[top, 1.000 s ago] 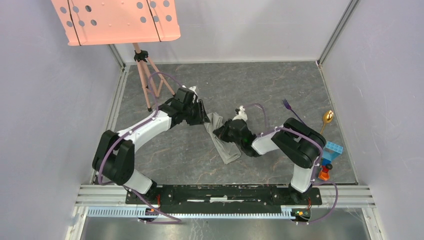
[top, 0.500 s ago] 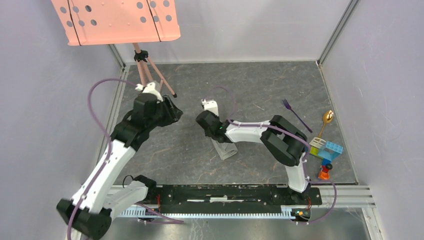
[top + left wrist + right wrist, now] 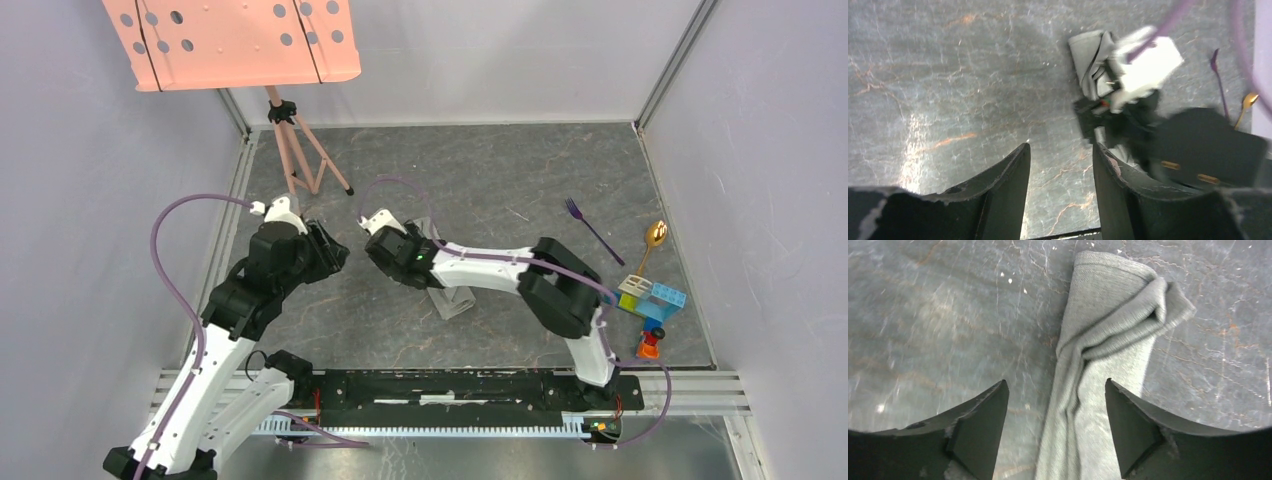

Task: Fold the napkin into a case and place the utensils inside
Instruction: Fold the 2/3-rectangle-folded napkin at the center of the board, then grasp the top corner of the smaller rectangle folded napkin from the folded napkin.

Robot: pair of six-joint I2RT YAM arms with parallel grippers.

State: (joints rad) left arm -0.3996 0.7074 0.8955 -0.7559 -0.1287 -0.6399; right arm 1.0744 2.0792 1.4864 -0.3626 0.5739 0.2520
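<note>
Grey marbled desk (image 3: 500, 170): the napkin (image 3: 1108, 340) is seen folded narrow; fork (image 3: 590, 228) and spoon (image 3: 650, 248) are yet to be inserted. Both arms' jaws are spread, empty.

no legible text, no labels, no brand marks, no numbers in any view, nothing readable on napkin (image 3: 1098, 365), blocks (image 3: 657, 299), pink panel (image 3: 230, 60)

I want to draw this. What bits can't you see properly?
- Top view: the right arm covers most of the napkin.
- Right wrist view: the bottom edge cuts off the napkin's near end.
- Left wrist view: motion blur smears the right arm; fork and spoon are too small for detail.
</note>
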